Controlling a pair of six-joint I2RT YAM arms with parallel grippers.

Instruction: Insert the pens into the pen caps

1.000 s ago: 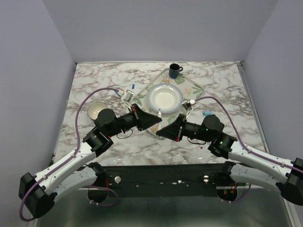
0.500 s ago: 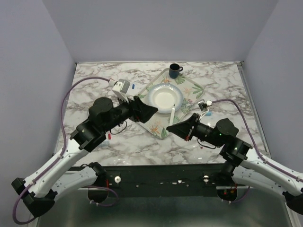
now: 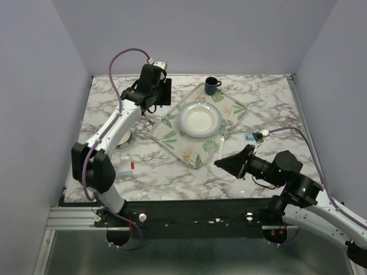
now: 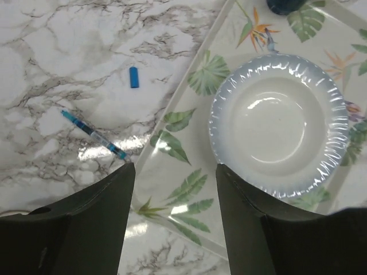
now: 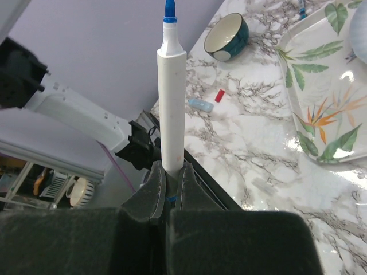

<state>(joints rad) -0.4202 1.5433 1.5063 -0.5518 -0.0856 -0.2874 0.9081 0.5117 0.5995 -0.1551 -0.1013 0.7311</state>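
The right gripper [image 5: 167, 172] pinches the white marker [image 5: 171, 97] near its back end. The marker's long axis stands roughly upright across the fingers, its bare blue tip pointing up, away from the marble table [image 3: 269, 103]. Beyond the marker, a red cap [image 5: 219, 95] and a light-blue marker [image 5: 201, 105] lie flat near the front edge, with a teal bowl [image 5: 226, 35] farther off. The left gripper [image 4: 175, 169] hangs over the far left, its fingers spread with nothing between them. Below it the thin blue pen [image 4: 93, 135] lies flat and diagonal, one end just beside the rim of the leaf-patterned tray [image 4: 172, 172]; a blue cap [image 4: 133, 77] lies apart from it. The tray holds a white plate [image 4: 279, 123] and a dark mug [image 3: 211, 86].
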